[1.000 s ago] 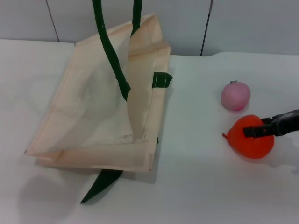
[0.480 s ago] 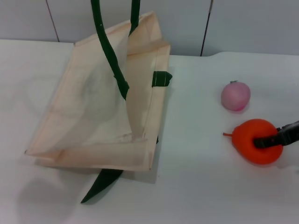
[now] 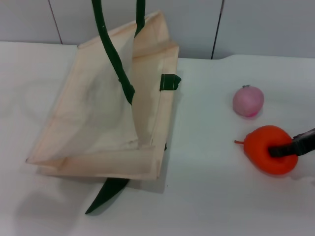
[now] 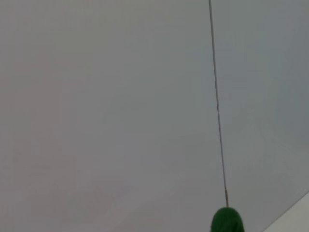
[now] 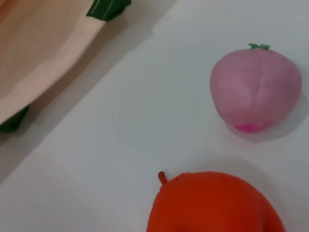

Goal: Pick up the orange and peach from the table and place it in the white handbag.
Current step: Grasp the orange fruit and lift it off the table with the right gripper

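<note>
The orange (image 3: 268,156) rests on the table at the right, its stem pointing left. My right gripper (image 3: 290,147) reaches in from the right edge, and a dark part of it lies across the orange's right side. In the right wrist view the orange (image 5: 212,205) is very close, with the peach (image 5: 256,89) just past it. The pale pink peach (image 3: 248,101) sits on the table just behind the orange, untouched. The white handbag (image 3: 98,123) stands open at the left, its green handles (image 3: 114,54) pulled up out of the picture. One green handle end (image 4: 226,221) shows in the left wrist view.
Both the bag and the fruits sit on a white table (image 3: 206,187). A grey wall (image 3: 256,24) runs along its back edge. One loose green strap (image 3: 106,194) trails out from under the bag's near corner.
Over the last second the right gripper came down and drew back to the right. The orange shifted right and nearer. Bag and peach stayed put.
</note>
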Tool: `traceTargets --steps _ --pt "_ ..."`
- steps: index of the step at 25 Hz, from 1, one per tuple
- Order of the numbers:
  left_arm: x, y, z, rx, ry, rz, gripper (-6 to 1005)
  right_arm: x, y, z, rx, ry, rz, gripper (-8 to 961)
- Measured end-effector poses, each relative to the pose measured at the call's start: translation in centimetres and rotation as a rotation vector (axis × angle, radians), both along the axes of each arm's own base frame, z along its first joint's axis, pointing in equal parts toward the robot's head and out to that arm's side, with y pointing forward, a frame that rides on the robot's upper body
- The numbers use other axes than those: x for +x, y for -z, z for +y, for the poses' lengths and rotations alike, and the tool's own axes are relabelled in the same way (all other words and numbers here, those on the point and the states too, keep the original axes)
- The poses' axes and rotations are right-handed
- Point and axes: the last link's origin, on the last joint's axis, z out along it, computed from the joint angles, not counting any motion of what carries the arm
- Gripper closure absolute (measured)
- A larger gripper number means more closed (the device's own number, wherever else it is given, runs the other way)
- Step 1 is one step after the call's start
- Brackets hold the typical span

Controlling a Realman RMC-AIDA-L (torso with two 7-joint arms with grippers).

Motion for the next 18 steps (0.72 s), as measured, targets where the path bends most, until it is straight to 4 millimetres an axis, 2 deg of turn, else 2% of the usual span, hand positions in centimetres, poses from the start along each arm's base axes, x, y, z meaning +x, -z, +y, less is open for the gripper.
traceTargets --steps 4,11,18 --pt "0.1 -0.3 -0.2 0.016 0.005 0.008 876 0.0 -0.1 0.0 0.000 -0.004 -0.002 400" --pt "0.2 -0.2 -0.4 0.011 0.013 0.011 877 -0.2 -0.6 0.4 0.022 -0.020 -0.012 448" --pt "0.4 -0.1 -0.4 0.008 0.019 0.012 877 -1.7 -1.6 1.3 0.058 -0.067 -0.012 480"
